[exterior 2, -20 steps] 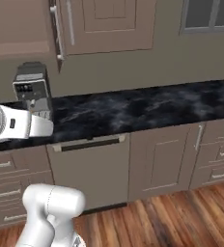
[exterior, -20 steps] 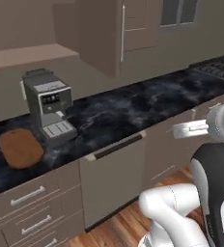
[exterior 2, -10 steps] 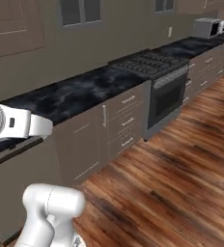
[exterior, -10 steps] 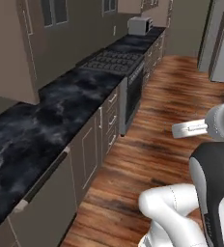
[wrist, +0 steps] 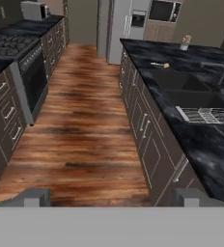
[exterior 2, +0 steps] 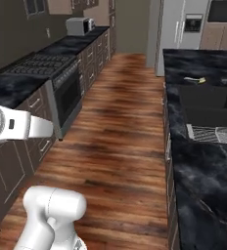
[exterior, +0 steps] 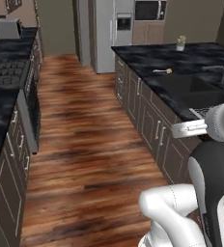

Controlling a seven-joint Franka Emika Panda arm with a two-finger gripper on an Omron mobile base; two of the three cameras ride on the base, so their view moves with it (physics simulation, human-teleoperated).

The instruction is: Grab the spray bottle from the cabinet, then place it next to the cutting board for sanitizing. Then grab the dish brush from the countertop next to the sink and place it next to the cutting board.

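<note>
Dish brush (exterior: 162, 71) on countertop (exterior: 147, 55) behind sink (exterior: 186, 87)

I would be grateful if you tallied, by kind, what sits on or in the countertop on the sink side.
dish brush: 1
potted plant: 1
faucet: 1
sink: 1
white wire rack: 1
Total: 5
</note>
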